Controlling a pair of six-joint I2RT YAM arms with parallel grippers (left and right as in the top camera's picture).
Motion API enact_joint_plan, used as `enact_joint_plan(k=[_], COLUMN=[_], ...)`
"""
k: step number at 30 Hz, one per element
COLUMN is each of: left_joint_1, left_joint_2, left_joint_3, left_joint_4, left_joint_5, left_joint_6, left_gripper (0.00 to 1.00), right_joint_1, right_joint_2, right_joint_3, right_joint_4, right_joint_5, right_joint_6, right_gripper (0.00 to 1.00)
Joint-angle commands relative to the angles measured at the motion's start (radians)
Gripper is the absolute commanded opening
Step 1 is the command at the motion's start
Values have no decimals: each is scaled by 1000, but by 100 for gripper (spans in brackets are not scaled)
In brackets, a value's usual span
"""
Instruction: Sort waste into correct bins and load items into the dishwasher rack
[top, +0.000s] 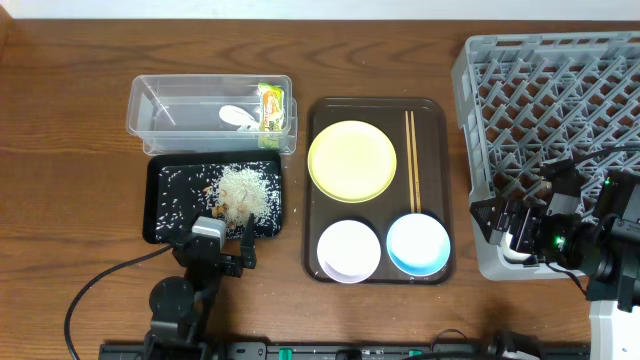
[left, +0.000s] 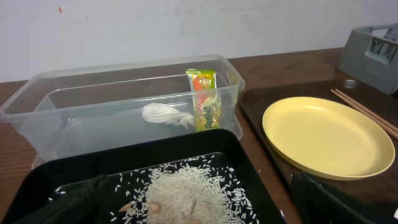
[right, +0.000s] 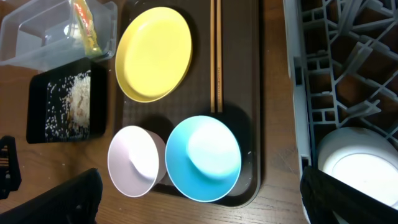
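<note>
Where rice (top: 243, 190) heaps, black tray (top: 153, 205), likely plastic

Brown serving tray (top: 318, 215) mid-surface (top: 60, 150) | on it: yellow plate (top: 352, 160) at the far end, chopsticks (top: 410, 160) along its right side, white bowl (top: 348, 250) and light-blue bowl (top: 417, 243) side by side at the near end | left of it: clear tub (top: 180, 105) holding snack wrapper (top: 271, 106) and white scrap (top: 237, 116), black tray (top: 162, 205) with rice (top: 243, 190) | right of it: grey rack (top: 560, 90)

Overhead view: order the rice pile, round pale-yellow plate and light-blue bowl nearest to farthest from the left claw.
1. White rice pile, black tray, by left claw.
2. Pale-yellow plate, brown tray, top.
3. Light-blue bowl, brown tray, lower right.
</note>
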Motion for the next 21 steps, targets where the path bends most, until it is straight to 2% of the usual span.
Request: enact_joint_plan(k=[1,13,19,21], left_joint_1=[6,6,6,6], left_joint_2=[-7,-6,-6,-6], left_joint_3=[-26,-26,-26,-26], left_joint_4=[-4,-4,-4,-4], left_joint_5=[13,13,13,13], left_joint_6=[10,10,10,10], left_gripper=[93,94,94,94], right_joint_1=[-7,-7,-7,-6], right_joint_2=[-2,-2,-2,-2], right_joint_3=[17,17,17,17], right_joint_4=[-1,7,14,74], right_joint_5=[-12,-12,-19,-34], right_joint_6=[-18,2,160,241], right_gripper=[99,99,99,99])
